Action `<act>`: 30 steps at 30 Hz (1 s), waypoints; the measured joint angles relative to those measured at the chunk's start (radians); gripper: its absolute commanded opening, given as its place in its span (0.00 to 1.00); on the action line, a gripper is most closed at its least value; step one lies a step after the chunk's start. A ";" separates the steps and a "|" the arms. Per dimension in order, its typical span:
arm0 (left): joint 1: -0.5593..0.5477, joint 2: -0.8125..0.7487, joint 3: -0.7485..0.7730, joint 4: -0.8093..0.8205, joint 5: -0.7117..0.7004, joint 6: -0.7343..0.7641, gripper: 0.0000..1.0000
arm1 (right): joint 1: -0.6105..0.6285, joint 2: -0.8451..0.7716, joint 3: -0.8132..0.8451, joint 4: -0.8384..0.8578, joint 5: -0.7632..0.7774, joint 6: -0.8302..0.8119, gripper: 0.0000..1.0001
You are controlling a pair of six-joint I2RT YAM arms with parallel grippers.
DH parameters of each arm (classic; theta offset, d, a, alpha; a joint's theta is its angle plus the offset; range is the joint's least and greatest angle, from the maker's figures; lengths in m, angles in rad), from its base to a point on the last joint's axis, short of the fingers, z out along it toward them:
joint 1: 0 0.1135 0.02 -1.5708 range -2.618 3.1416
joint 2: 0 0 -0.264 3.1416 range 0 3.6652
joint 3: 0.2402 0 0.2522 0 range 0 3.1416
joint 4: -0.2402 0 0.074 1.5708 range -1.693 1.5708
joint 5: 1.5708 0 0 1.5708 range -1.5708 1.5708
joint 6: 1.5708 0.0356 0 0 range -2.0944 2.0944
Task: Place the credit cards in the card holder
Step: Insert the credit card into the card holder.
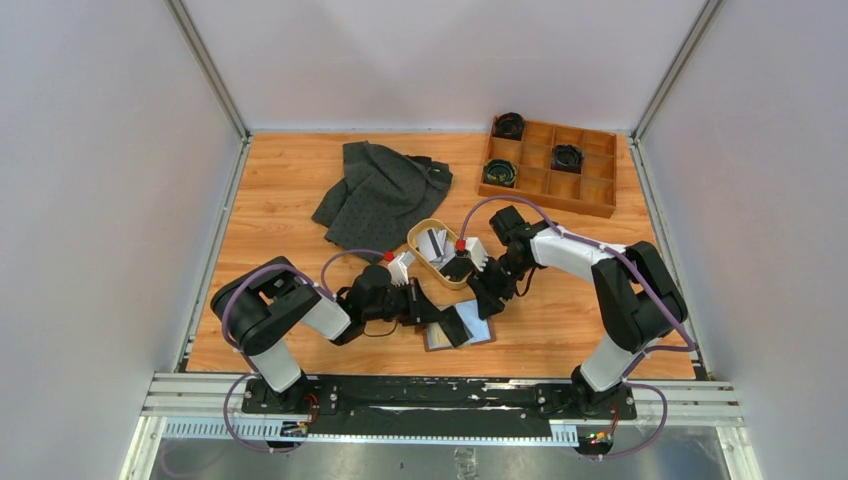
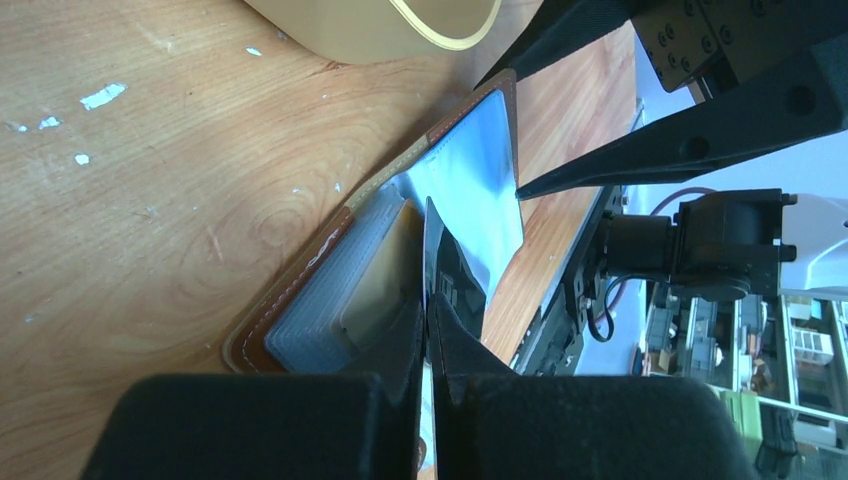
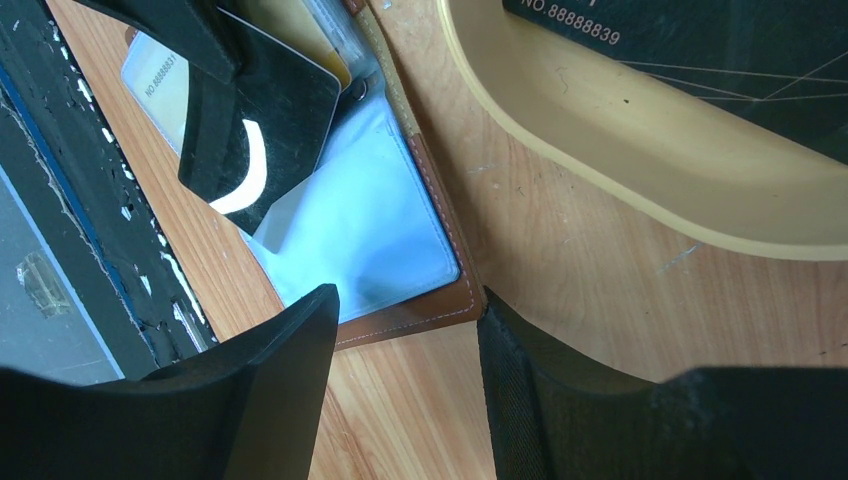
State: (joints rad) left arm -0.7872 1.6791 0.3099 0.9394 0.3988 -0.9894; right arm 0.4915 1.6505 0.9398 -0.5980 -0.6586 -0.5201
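The brown leather card holder (image 1: 472,328) lies open on the table in front of the oval tray, its clear pockets up (image 2: 330,290). My left gripper (image 1: 425,303) is shut on a black credit card (image 2: 445,265), held on edge with its far end over the holder's pockets. In the right wrist view the same card (image 3: 270,130) hangs above the holder (image 3: 400,230). My right gripper (image 3: 407,295) is part shut on the end of the holder, holding it steady, one fingertip (image 3: 495,310) at a corner. More cards (image 1: 435,243) lie in the tray, one black (image 3: 720,50).
The oval tan tray (image 1: 415,240) sits just behind the holder, close to both grippers. A dark grey cloth (image 1: 380,195) lies at the back left. A wooden compartment box (image 1: 585,185) with black coiled items stands at the back right. A metal rail (image 1: 400,395) runs along the near edge.
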 measured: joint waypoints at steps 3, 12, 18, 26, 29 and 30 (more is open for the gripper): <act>0.000 0.004 0.020 -0.031 0.010 -0.010 0.00 | 0.000 0.000 0.000 0.000 0.000 0.000 0.57; 0.000 0.048 0.060 -0.053 0.046 -0.057 0.00 | 0.004 0.000 0.000 -0.001 0.003 0.000 0.57; 0.000 0.061 0.075 -0.060 0.054 -0.070 0.00 | 0.009 0.000 0.003 -0.002 0.009 0.000 0.57; 0.000 0.081 0.102 -0.079 0.072 -0.074 0.00 | 0.014 0.000 0.004 -0.002 0.014 0.000 0.57; 0.000 0.090 0.111 -0.080 0.077 -0.077 0.00 | 0.016 0.000 0.004 -0.002 0.014 0.000 0.57; 0.000 0.093 0.114 -0.081 0.079 -0.077 0.00 | 0.017 0.000 0.004 -0.002 0.014 0.000 0.57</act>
State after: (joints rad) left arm -0.7868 1.7718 0.4236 0.8581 0.4774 -1.0668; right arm 0.5087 1.6505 0.9436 -0.5999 -0.6445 -0.5205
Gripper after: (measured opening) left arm 0.006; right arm 0.568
